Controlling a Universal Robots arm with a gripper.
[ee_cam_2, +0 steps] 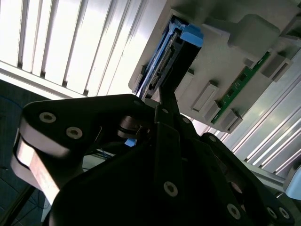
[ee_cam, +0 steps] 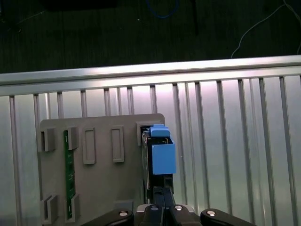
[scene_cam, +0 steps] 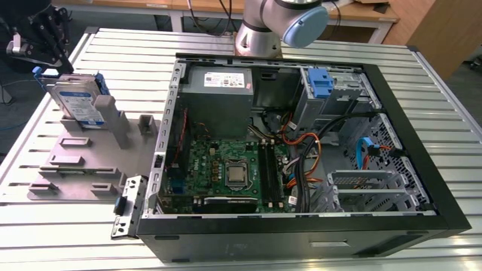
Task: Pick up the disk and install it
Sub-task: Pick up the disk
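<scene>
The disk (scene_cam: 79, 101) stands on edge in a grey holder (scene_cam: 83, 155) on the slatted table, at the exterior view's left; its blue-and-white label faces the camera, and blue rails run along its sides. My gripper (scene_cam: 45, 59) hangs just beyond the disk's upper end, at the far left corner of the table. In the first wrist view the disk (ee_cam: 162, 155) is seen edge-on, with my gripper (ee_cam: 163, 195) shut right at its near end and nothing visibly held. The second wrist view shows the gripper (ee_cam_2: 168, 96) pointing at the disk's connector edge (ee_cam_2: 167, 56).
An open computer case (scene_cam: 444, 197) fills the middle and right of the table. It holds a grey power supply (scene_cam: 218, 84), a motherboard (scene_cam: 226, 169), cables and a blue bracket (scene_cam: 320, 84) at the back. The arm's base (scene_cam: 260, 34) stands behind the case.
</scene>
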